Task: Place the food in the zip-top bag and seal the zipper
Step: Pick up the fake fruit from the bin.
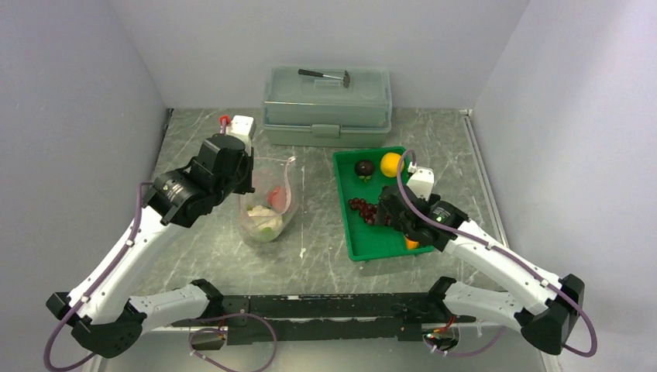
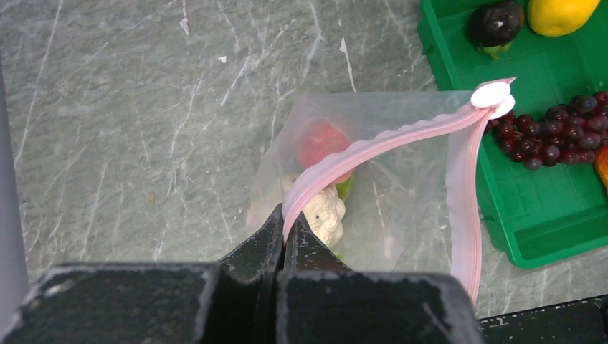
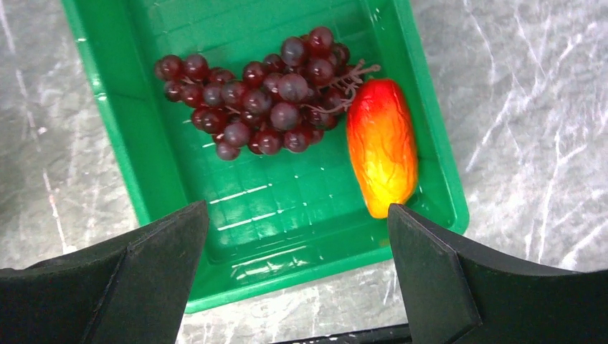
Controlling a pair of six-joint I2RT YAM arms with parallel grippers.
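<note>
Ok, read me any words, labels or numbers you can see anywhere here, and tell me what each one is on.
No text can be read in any view. The grey-green lidded plastic box, the green plastic tray, the clear plastic zip-top bag, its pink zipper strip and its white round slider all show plain, unmarked surfaces.

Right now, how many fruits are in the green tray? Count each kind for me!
Dark red grape bunch: 1
Red-and-orange long fruit: 1
Dark round fruit: 1
Yellow fruit: 1
Total: 4
</note>
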